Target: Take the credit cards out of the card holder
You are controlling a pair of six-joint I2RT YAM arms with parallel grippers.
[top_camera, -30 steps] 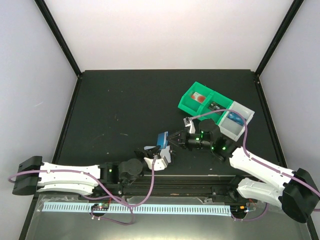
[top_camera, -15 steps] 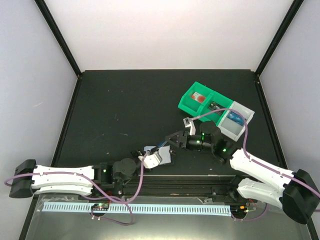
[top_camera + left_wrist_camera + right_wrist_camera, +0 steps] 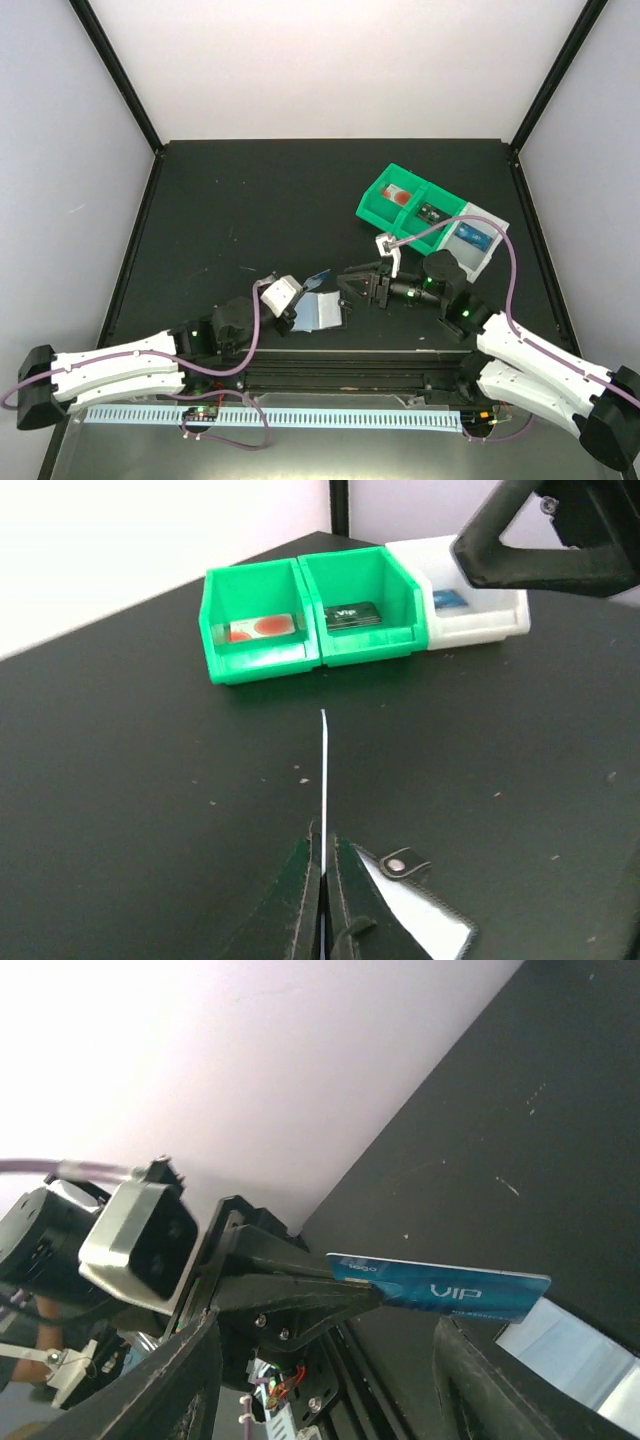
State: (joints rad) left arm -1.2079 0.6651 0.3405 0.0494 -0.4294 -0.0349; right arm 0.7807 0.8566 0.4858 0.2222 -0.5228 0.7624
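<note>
One blue credit card (image 3: 320,276) marked VIP (image 3: 450,1290) is pinched at its end by my left gripper (image 3: 303,288), which is shut on it. It shows edge-on (image 3: 323,765) above the table, between that gripper's closed fingers (image 3: 323,845). The pale card holder (image 3: 322,311) lies flat on the table below and right of them, its snap tab (image 3: 404,864) showing. My right gripper (image 3: 352,285) stands open just right of the card, its fingers short of the card's free end (image 3: 325,1355), touching nothing.
A row of bins stands at the back right: a green bin (image 3: 383,205) with a red-and-white item, a green bin (image 3: 442,206) with a black VIP card, and a white bin (image 3: 489,244) with a blue card (image 3: 468,236). The table's front rail (image 3: 340,385) runs beneath both arms.
My right gripper has opened, let go of the card and risen a little. My left gripper has closed on the card and swung left; the holder now lies flat.
</note>
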